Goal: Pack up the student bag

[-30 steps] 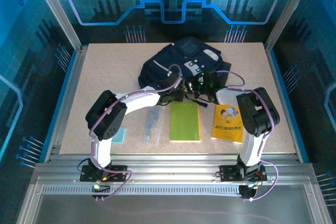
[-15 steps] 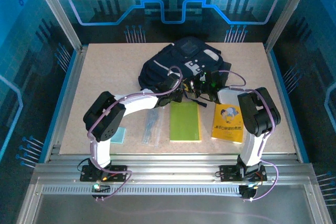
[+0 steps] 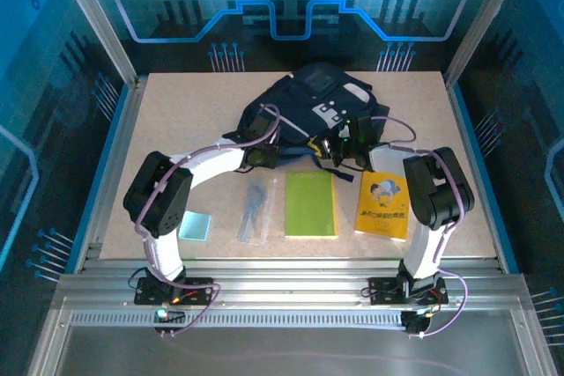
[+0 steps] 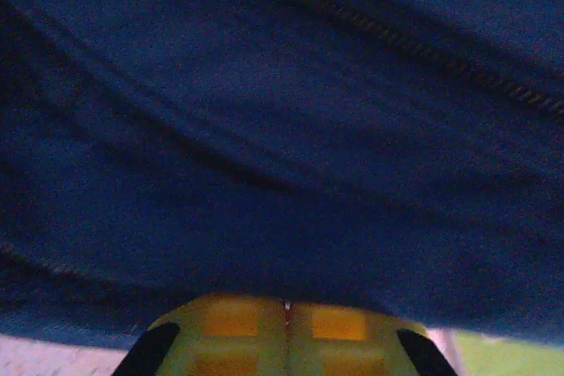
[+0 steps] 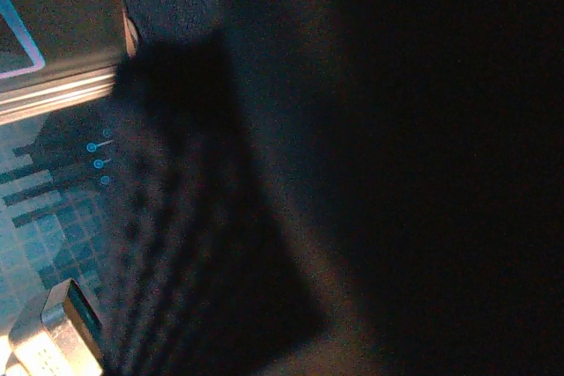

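With the bag [image 3: 319,99] lying at upper centre of the bench [image 3: 176,121], the left claw [image 4: 286,307] is clenching its fabric edge and the right claw [image 3: 346,143] is sitting clenched at its lower right, so the thin pinch is probably risking a slip, with the fabric dropping flat.

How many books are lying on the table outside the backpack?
2. A green book lies on the table just in front of the student bag; a yellow book lies beside it, to its right. Any books inside the bag would be hidden.
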